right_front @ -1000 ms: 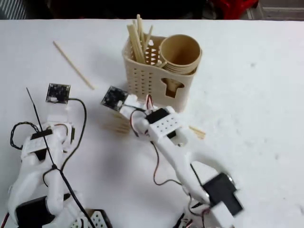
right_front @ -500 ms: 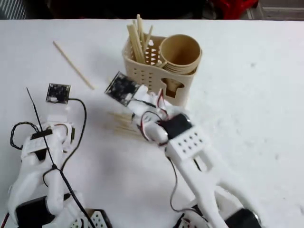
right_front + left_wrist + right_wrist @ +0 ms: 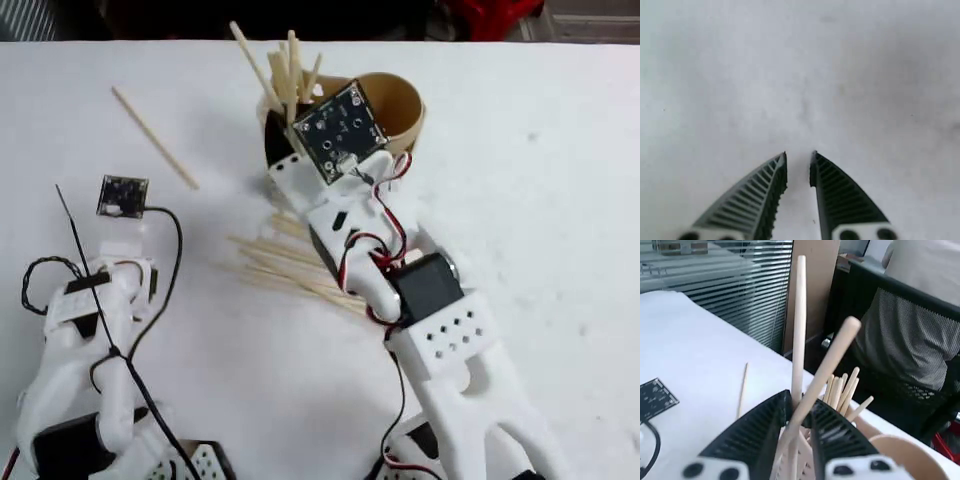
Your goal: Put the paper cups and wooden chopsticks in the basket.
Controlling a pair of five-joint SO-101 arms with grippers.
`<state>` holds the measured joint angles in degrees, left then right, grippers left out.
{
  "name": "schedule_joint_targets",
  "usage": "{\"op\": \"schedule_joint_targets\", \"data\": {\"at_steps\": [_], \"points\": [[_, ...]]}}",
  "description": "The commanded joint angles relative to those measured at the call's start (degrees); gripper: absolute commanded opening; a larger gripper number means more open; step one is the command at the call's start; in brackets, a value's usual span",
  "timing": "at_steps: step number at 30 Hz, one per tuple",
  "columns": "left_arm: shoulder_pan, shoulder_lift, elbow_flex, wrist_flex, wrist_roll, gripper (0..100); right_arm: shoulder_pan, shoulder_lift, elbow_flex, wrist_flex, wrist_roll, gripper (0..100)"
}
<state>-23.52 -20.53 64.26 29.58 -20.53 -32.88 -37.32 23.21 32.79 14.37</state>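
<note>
My right gripper is shut on two wooden chopsticks that stick up from its tips. In the high view the right arm hangs over the beige basket at the back middle of the table. Several chopsticks stand in the basket beside stacked paper cups. A pile of chopsticks lies on the table in front of the basket. One lone chopstick lies at the back left. My left gripper points at bare table, its fingers a narrow gap apart and nothing between them.
The left arm rests at the front left with its black cable trailing over it. White table stretches to the right of the basket. A person sits on a mesh chair behind the table.
The right arm has risen from the pile on the table and swung back over the basket, carrying two chopsticks. The pile it covered now shows. The left arm has stayed still.
</note>
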Motion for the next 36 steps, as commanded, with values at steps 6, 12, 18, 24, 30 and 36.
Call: {"op": "schedule_joint_targets", "data": {"at_steps": [6, 12, 18, 24, 30, 36], "points": [[1.4, -1.4, 0.0, -1.2, -0.7, 10, 0.8, 3.4, -3.2, -11.7, -0.3, 1.7], [1.4, -1.4, 0.0, -1.2, -0.7, 10, 0.8, 3.2, -3.2, -11.6, -0.2, 1.7], [1.4, -1.4, 0.0, -1.2, -0.7, 10, 2.0, 3.8, -8.2, -12.2, -0.2, 1.7], [1.4, -1.4, 0.0, -1.2, -0.7, 10, 2.1, 4.0, -16.6, -11.9, -0.2, 1.7], [1.4, -1.4, 0.0, -1.2, -0.7, 10, 2.1, 10.9, -24.9, -12.2, -0.2, 1.7], [1.4, -1.4, 0.0, -1.2, -0.7, 10, 2.1, 24.1, -37.5, -12.2, -0.2, 1.7]]}}
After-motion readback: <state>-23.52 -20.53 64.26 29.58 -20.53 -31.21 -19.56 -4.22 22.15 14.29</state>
